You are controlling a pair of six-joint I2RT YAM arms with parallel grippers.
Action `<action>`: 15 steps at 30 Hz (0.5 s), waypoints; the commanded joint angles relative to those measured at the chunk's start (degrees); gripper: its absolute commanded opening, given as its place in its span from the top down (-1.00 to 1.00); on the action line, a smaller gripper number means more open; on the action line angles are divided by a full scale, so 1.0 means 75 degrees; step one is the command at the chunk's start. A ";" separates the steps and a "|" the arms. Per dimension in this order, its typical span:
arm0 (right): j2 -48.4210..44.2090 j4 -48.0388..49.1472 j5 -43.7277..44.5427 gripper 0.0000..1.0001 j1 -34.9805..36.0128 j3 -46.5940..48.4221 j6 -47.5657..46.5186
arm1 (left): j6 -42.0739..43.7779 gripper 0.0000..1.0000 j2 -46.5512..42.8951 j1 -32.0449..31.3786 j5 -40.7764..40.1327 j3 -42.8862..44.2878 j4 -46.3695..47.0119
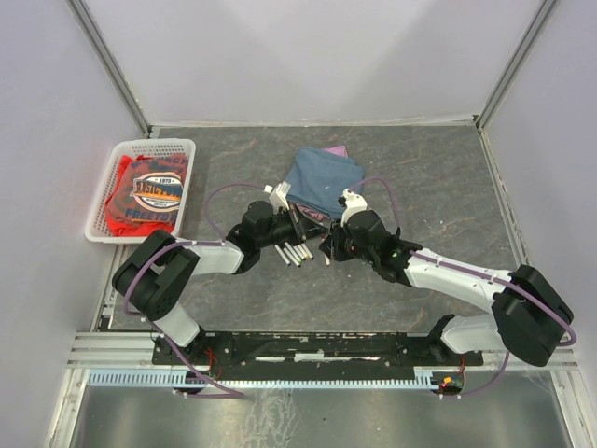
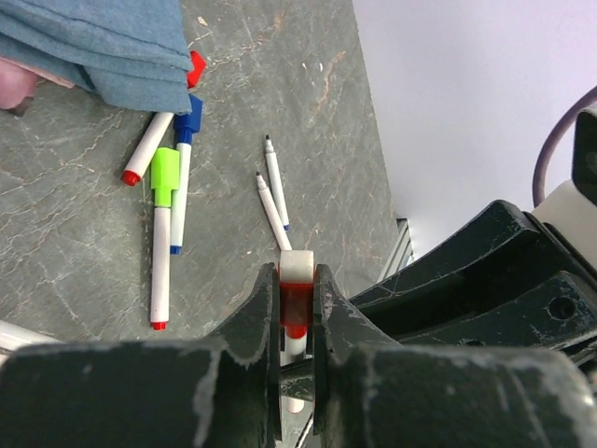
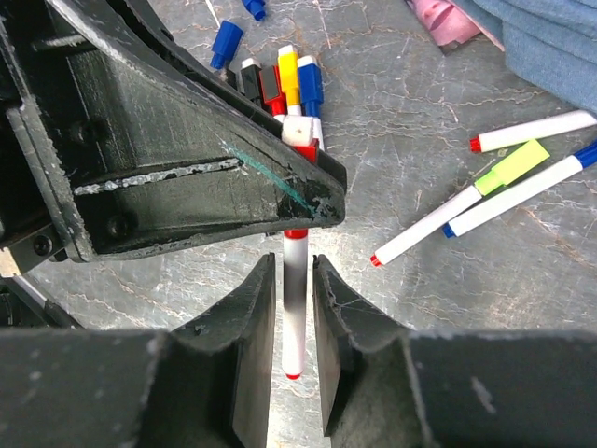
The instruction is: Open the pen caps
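Note:
My left gripper is shut on the red cap of a white-barrelled pen. In the right wrist view that pen's barrel hangs out from under the left gripper's finger. My right gripper stands around the barrel, jaws close on either side with thin gaps showing, so it is open. Capped pens in red, yellow, blue and black lie side by side behind, near loose blue caps. Capped green, blue and red pens and two uncapped pens lie on the table.
A folded blue cloth lies just behind both grippers, over something pink. A white basket holding a red garment stands at the far left. More pens lie under the grippers. Walls enclose the table.

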 commanded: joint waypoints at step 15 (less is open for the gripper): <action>0.1003 -0.1348 0.2306 0.98 0.0205 0.0776 -0.0592 | -0.0046 0.94 0.0187 -0.0175 -0.2882 0.1264 -0.1051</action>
